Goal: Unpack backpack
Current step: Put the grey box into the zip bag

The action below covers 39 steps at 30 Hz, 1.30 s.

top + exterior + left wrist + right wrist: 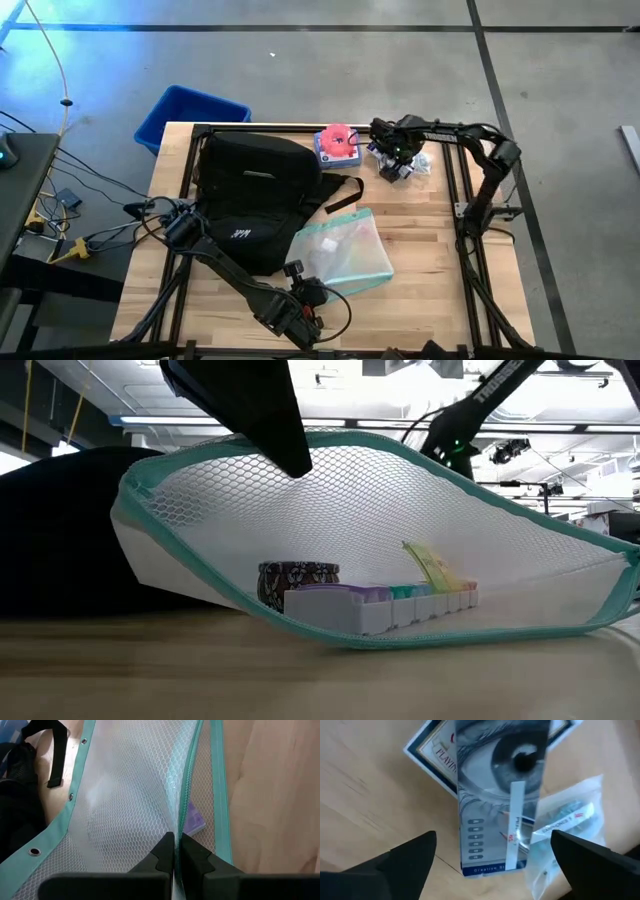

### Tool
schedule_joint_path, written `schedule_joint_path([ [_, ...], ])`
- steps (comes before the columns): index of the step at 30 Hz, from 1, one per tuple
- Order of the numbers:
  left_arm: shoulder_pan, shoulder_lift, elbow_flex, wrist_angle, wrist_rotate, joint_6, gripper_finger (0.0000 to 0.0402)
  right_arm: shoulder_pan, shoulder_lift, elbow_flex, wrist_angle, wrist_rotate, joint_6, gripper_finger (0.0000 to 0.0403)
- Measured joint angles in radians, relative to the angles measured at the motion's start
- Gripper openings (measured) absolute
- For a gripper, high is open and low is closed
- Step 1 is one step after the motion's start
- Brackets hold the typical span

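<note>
The black backpack (pixel 250 195) lies flat on the table's left half, one strap (pixel 345 192) trailing to the right. Beside it lies a white mesh pouch with teal edging (pixel 345 250). A pill organiser (pixel 380 605) and a round tin (pixel 298 578) show inside it. My left gripper (pixel 300 275) is shut on the pouch's edge. My right gripper (pixel 495 865) stands open, pointing down, at the far right. Its fingers are on either side of a flat box printed with an eye (pixel 500 785). That box lies over a card box (pixel 437 750) and a clear bag (pixel 570 830). My left gripper pinches the pouch's teal zipper edge (pixel 176 827) between its two fingers (pixel 165 852), slanting down from the table's near side. The edge is raised, so the pouch's mouth gapes. The pouch's lower side (pixel 330 635) rests on the table.
A blue bin (pixel 190 115) stands off the table's far left corner. A pink and red item on a blue box (pixel 338 145) sits at the far edge beside the backpack. Bare wood shows to the right of the pouch (pixel 430 250).
</note>
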Motion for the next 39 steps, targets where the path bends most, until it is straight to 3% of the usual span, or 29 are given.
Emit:
schedule_joint_path([
  [10,0.0,0.0,0.0,0.002,0.001,-0.009,0.0,0.0,0.069,0.0,0.037,0.007,-0.023,0.0349],
  [20,-0.004,0.0,0.0,0.001,0.003,-0.028,0.0,-0.001,0.06,-0.082,0.097,-0.011,-0.029,0.0217],
  [29,-0.004,0.0,0.0,0.001,0.003,-0.029,0.0,0.067,-0.119,-0.074,-0.02,0.043,0.01,0.0217],
  [34,-0.004,0.001,0.0,-0.001,-0.004,-0.029,0.0,0.208,-0.285,-0.079,-0.208,0.028,0.117,0.0217],
  [39,-0.005,0.001,0.0,-0.004,-0.025,-0.028,0.0,0.536,-0.424,-0.08,-0.246,-0.058,0.331,0.0217],
])
